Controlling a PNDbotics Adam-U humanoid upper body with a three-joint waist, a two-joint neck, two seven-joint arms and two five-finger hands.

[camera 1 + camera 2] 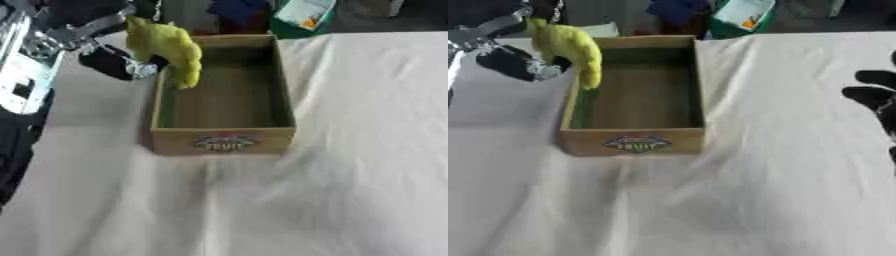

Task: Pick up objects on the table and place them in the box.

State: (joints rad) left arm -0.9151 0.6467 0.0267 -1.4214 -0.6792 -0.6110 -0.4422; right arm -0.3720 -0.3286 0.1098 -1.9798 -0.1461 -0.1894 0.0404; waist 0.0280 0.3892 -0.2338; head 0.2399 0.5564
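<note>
**One badge on the box, its wording unreadable**

The cardboard box carries a printed badge on its near outer wall, at 6 o'clock of the box: an oval in red, blue and yellow with a band of lettering across it, too blurred to read. At 12 o'clock beyond the worktop, a green-and-white packet shows a small orange mark, also illegible. No other text, number or sign can be made out.

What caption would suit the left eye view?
Left hand holds a yellow toy over the cardboard box.
</note>
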